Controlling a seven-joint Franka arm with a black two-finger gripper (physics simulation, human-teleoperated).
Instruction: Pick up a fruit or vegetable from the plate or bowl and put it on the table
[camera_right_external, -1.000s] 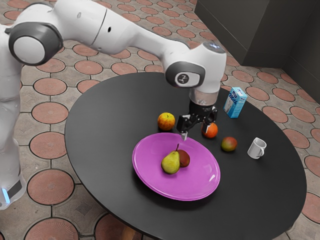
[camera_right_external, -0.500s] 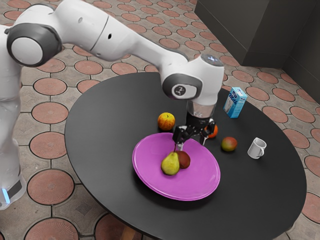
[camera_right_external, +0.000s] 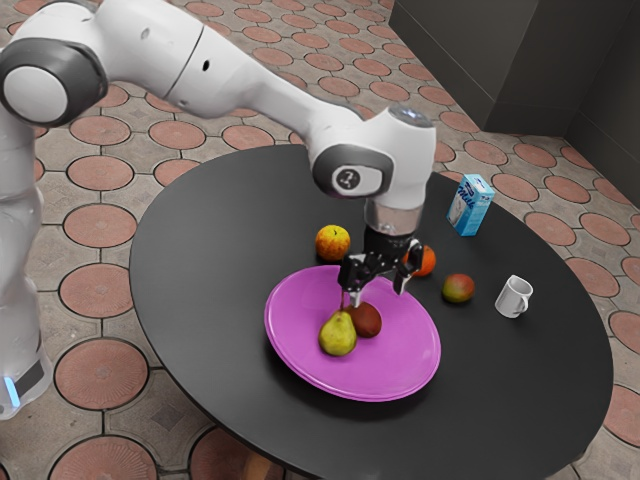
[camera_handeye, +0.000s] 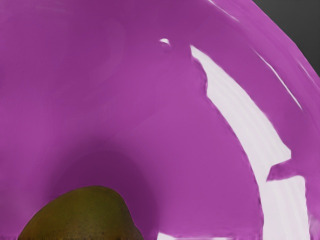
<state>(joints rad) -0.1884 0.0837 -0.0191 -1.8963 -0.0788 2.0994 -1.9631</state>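
My gripper (camera_right_external: 379, 291) is open above the far part of the magenta plate (camera_right_external: 400, 352), its two fingertips apart over the dark red fruit (camera_right_external: 368, 321). Against that fruit, on the exterior view's left, is the yellow-green pear (camera_right_external: 338, 335), its stem up close to one finger. Both fruits rest on the plate. In the wrist view an olive-green rounded fruit (camera_handeye: 85, 216) is cut off by the lower edge, over the glossy plate (camera_handeye: 145, 125); I cannot tell which of the two it is.
Beyond the plate on the dark round table (camera_right_external: 220, 230) are a yellow-red apple (camera_right_external: 332, 242), an orange (camera_right_external: 425, 261) partly behind the gripper, and a red-green fruit (camera_right_external: 458, 288). A white mug (camera_right_external: 514, 297) and a blue milk carton (camera_right_external: 471, 205) stand farther toward the exterior view's right.
My hand has come lower and toward the exterior view's left, from beyond the plate's rim to over the fruits. The pear has shifted slightly and its stem leans differently.
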